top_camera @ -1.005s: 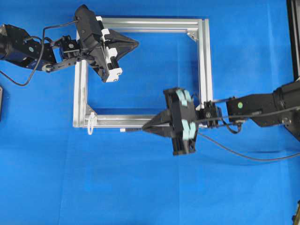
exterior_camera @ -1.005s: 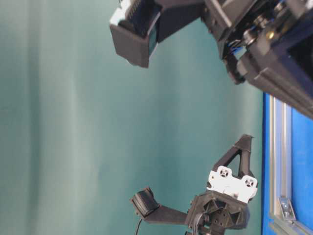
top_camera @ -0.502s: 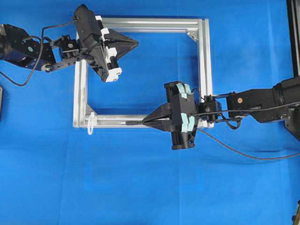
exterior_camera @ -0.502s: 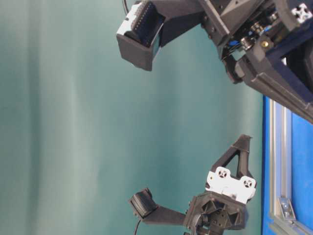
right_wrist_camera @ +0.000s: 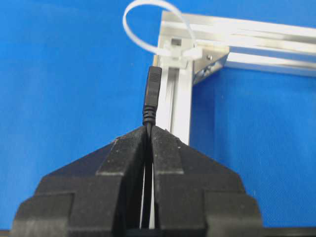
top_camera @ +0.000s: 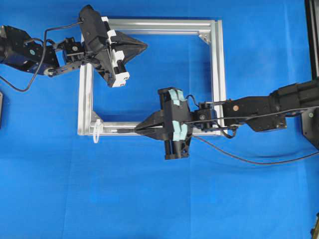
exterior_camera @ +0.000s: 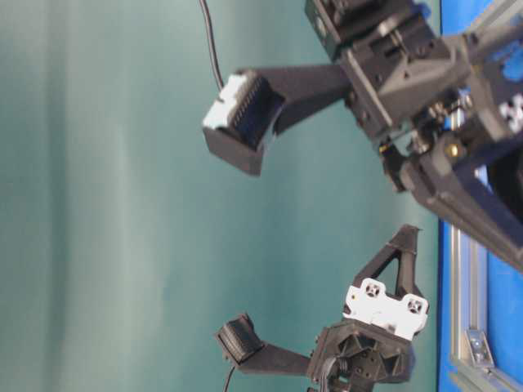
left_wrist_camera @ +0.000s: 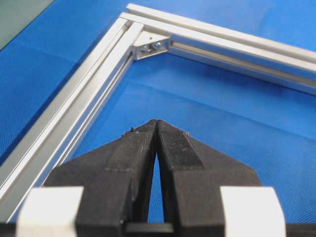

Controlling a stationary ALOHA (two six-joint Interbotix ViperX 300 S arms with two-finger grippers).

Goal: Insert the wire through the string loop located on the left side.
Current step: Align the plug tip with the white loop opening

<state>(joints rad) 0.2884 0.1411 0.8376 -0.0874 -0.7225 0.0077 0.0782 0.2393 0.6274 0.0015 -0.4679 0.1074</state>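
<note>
My right claw (right_wrist_camera: 148, 129) pinches the wire (right_wrist_camera: 151, 101) just behind its ribbed black plug, which points at the whitish string loop (right_wrist_camera: 148, 24) on the aluminium frame's (top_camera: 215, 74) corner nearest the bench's front-left. My left claw (left_wrist_camera: 157, 126), closed empty, hovers over the frame's far-left corner.

I can read no text, label, brand, number or sign in any of my views.
</note>
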